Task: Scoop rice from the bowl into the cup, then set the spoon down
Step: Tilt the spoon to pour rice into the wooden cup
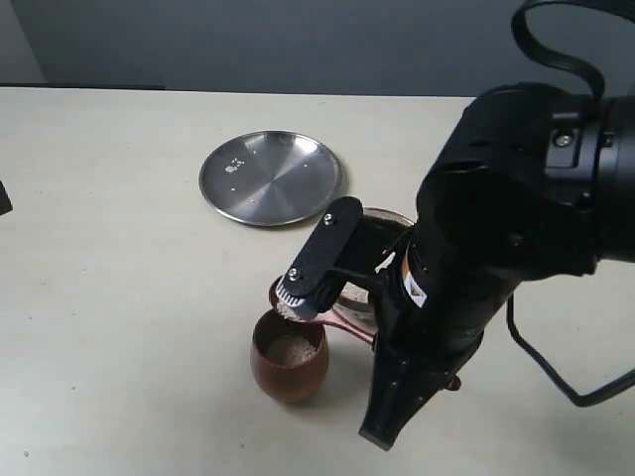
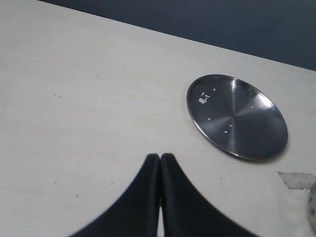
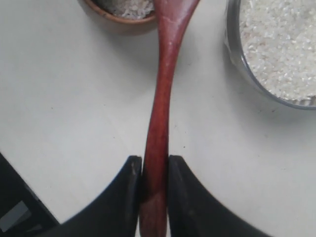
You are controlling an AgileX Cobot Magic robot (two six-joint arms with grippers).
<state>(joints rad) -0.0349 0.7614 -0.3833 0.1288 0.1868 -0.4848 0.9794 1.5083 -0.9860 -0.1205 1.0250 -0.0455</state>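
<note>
Wooden spoon [image 3: 163, 94] clamped by its handle between the right gripper [image 3: 154, 165] fingers; head end sits over the wooden cup [image 1: 288, 372], part-filled w/ rice [image 1: 289, 348]. Steel bowl [image 3: 236, 57], also holding rice, stands just beside cup. Left gripper [image 2: 160, 159] pressed closed, empty, above table [image 2: 74, 98] near flat steel plate [image 2: 237, 116] w/ few stray grains. White label [image 1: 414, 290] on right arm: illegible.

Pale cream table [image 1: 109, 258] before me: flat steel plate [image 1: 270, 178], far centre; wooden cup [image 1: 288, 382], near centre; steel bowl [image 3: 233, 49], just beyond it, right.
</note>
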